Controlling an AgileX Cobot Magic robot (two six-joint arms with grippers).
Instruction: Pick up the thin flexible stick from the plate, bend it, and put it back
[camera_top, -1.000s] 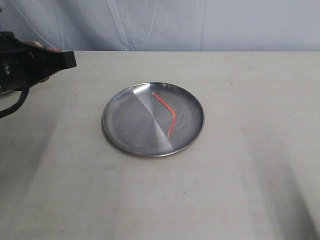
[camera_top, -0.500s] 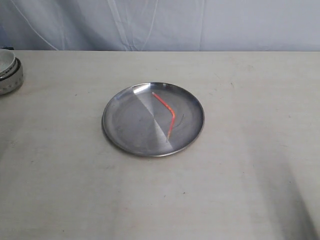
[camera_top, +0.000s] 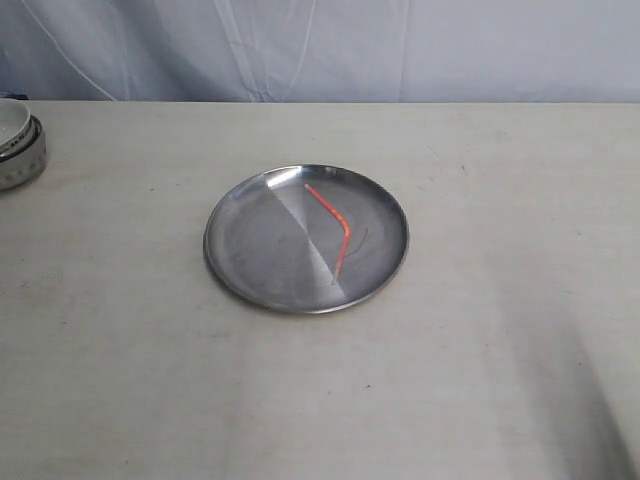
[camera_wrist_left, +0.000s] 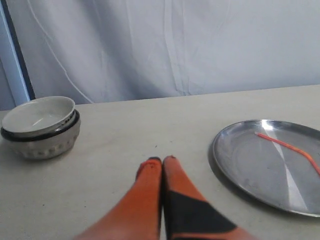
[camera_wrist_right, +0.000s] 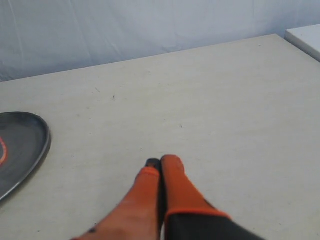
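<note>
Left wrist view: nearest the lens, the left gripper (camera_wrist_left: 162, 160) hangs over the table (camera_wrist_left: 125, 150) with its orange-and-black fingers pressed together and nothing between them. Beyond it, to one side, stands a small white bowl (camera_wrist_left: 42, 125) with a dark band at its rim. It appears to be nested in a second bowl. To the other side lies the plate (camera_wrist_left: 240, 160), round, shiny and silver, with the stick (camera_wrist_left: 290, 147) resting on its surface. A pale draped backdrop (camera_wrist_left: 200, 45) closes the scene.

Right wrist view: the right gripper (camera_wrist_right: 160, 162) likewise has its fingers closed on each other and holds nothing. It is poised over bare tabletop, well apart from the plate, only an arc of which enters the frame. A white flat-topped object (camera_wrist_right: 306, 36) shows at the far corner of the table; what it is cannot be told.

Exterior view: past an open stretch of table in the foreground, the plate sits near the middle. The thin red-orange stick lies wholly inside the rim, on the right half of the plate, bent into an elbow that points right. One leg runs back toward the far rim, the other forward toward the near rim. The bowl stands at the far left edge, well apart from the plate.
</note>
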